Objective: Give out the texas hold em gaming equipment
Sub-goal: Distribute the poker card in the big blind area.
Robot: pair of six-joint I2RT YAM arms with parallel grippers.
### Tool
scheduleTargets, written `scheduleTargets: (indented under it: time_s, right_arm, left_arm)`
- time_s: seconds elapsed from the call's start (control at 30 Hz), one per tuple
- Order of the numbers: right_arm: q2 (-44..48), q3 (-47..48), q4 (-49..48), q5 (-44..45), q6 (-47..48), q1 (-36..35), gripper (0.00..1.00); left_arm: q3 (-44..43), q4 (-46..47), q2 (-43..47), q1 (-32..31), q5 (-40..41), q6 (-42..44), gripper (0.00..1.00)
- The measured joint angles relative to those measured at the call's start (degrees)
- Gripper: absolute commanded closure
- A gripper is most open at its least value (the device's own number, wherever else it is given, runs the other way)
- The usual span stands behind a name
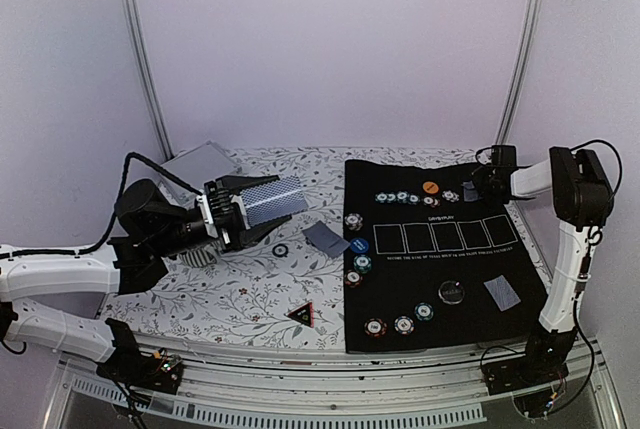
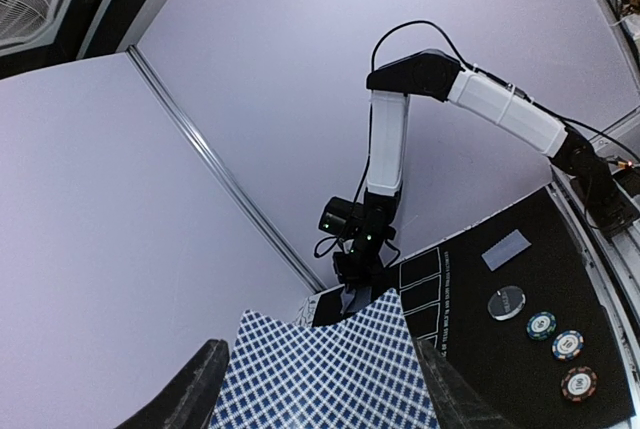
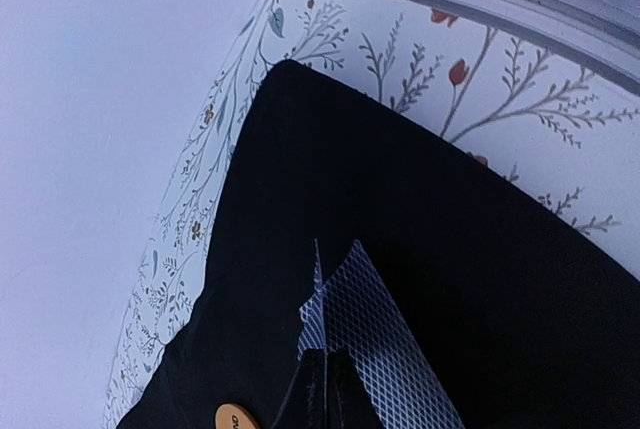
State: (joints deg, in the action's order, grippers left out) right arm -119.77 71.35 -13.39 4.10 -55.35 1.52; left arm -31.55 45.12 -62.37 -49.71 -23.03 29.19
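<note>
The left jaws are clamped on the two sides of a pack of cards [image 1: 275,199], its blue-checked back showing. The pack is held in the air above the flowered desk [image 1: 230,289], left of the black mat [image 1: 470,324]. The right jaws are shut tight on a single card [image 3: 370,349], pinched by its edge over the far right corner of the mat; I can't tell whether the card touches the felt. Just beside that hold lies an orange chip [image 1: 430,187], and along the same far edge runs a short row of chips [image 1: 401,197]. In front of them the mat carries five printed card boxes [image 1: 440,237], all bare. Down the mat's left edge sit a white chip [image 1: 353,221], a blue button [image 1: 359,246], a teal chip [image 1: 362,263] and a red-brown chip [image 1: 353,278], close together in a loose column. Towards the near edge three striped chips [image 1: 404,324] lie in a shallow arc. A black disc [image 1: 452,292] lies near them, and a face-down card [image 1: 502,293] rests further right. Off the mat, a loose card [image 1: 326,238] lies on the desk right at the mat's left edge, below the held pack. A small dark chip [image 1: 281,250] sits just left of it and a black triangle [image 1: 301,314] nearer the front. A silver case [image 1: 200,162] stands at the back left behind the left arm.
</note>
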Motion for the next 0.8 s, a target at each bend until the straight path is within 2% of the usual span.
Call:
scheduleTargets:
  time_s: [0.1,0.2,0.37,0.57,0.7,0.8]
  right_arm:
    - [0.13,-1.36,-0.13,-1.09,-1.7,0.0,0.68]
    - [0.81,-3.89,0.09,-2.23,-2.97,-0.11,0.56]
    - [5.18,-8.9,0.59,-3.43,-6.25,-0.37,0.49]
    - [15.32,-12.76,1.4,-3.37,-6.73,-1.16,0.4]
    - [24.2,-14.23,2.12,-2.08,-3.65,-2.1,0.36]
    - [30.58,-14.4,2.12,-3.3,2.67,-3.37,0.35]
  left_arm:
    - [0.0,0.02,0.0,0.0,0.0,-0.02,0.43]
    - [0.0,0.0,0.0,0.0,-0.02,-0.02,0.43]
    - [0.0,0.0,0.0,0.0,-0.02,-0.02,0.43]
    - [0.0,0.0,0.0,0.0,-0.02,-0.02,0.43]
    - [0.0,0.0,0.02,0.0,-0.04,-0.02,0.43]
    - [0.0,0.0,0.02,-0.02,-0.07,-0.02,0.43]
